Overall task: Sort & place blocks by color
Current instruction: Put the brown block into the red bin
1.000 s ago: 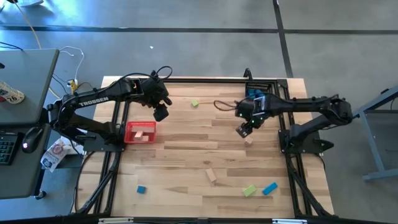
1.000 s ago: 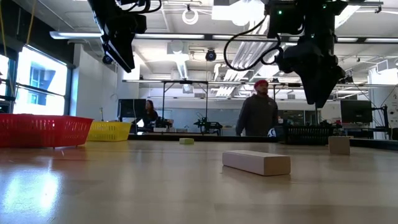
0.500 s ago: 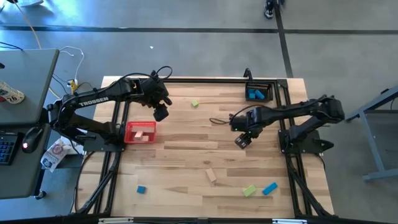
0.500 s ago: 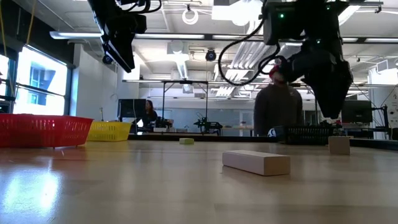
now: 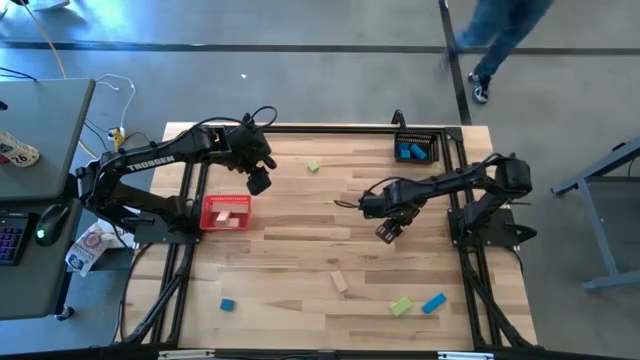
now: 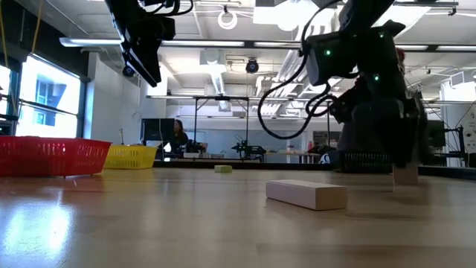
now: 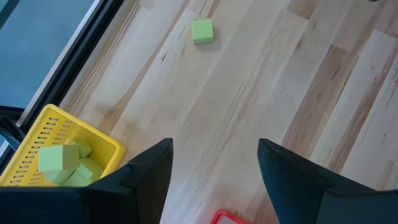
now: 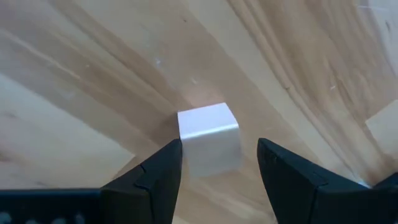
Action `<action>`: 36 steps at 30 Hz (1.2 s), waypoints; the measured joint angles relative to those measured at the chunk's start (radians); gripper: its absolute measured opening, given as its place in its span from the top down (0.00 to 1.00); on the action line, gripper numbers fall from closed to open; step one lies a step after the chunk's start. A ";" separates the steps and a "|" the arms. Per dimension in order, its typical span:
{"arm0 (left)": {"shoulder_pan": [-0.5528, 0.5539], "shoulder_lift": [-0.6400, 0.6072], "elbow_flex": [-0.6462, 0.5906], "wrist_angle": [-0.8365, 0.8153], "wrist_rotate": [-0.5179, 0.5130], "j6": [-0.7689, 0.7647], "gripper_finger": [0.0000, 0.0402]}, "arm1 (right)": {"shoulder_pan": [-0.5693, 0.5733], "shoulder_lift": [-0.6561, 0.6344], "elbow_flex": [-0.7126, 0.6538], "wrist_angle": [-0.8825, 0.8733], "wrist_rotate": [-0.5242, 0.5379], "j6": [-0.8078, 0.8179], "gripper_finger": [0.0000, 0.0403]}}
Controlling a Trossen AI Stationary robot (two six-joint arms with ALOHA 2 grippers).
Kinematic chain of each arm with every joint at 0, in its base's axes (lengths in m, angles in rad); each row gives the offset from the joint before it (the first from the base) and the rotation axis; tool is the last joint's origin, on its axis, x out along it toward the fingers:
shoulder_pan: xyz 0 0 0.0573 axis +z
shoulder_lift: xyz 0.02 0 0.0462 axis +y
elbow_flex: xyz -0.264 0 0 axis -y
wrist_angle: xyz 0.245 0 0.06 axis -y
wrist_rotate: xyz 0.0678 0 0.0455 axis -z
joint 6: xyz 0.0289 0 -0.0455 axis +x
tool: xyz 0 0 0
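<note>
My right gripper (image 8: 217, 155) is open and low over the table, its fingers standing either side of a tan wooden cube (image 8: 208, 138) that rests flat on the table, also seen as a tan cube (image 6: 405, 175) in the low view. From above, the right gripper (image 5: 386, 230) covers the cube. My left gripper (image 5: 259, 182) waits open, high beside the red bin (image 5: 227, 212). A green cube (image 5: 313, 166), tan bar (image 5: 340, 282), blue cube (image 5: 227, 304), green block (image 5: 401, 306) and blue bar (image 5: 433, 302) lie loose on the table.
The red bin holds tan blocks. A black bin (image 5: 417, 148) at the far right holds blue blocks. A yellow bin (image 7: 62, 162) with green blocks sits at the far left, under my left arm. A person walks past beyond the table's far edge (image 5: 500, 40).
My right gripper has moved toward the table's near edge and slightly left, and come down from well above the table until its fingers stand around the tan cube. The cube has stayed where it was. A person has walked past behind the table.
</note>
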 joint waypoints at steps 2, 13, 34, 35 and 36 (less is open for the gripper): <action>0.000 0.000 0.000 0.000 0.000 0.000 0.45 | 0.000 0.016 0.000 0.002 0.007 0.000 0.52; 0.000 0.000 0.000 0.000 0.000 0.000 0.45 | 0.000 0.060 0.000 0.016 0.001 0.000 0.65; 0.000 0.000 0.000 0.097 0.038 0.000 0.45 | 0.107 -0.061 0.146 0.168 0.115 -0.028 0.74; 0.000 0.000 0.000 0.110 0.057 -0.001 0.45 | 0.117 -0.073 0.153 0.193 0.133 -0.040 0.74; 0.000 0.000 0.000 0.126 0.081 -0.010 0.45 | 0.126 -0.084 0.162 0.215 0.153 -0.055 0.74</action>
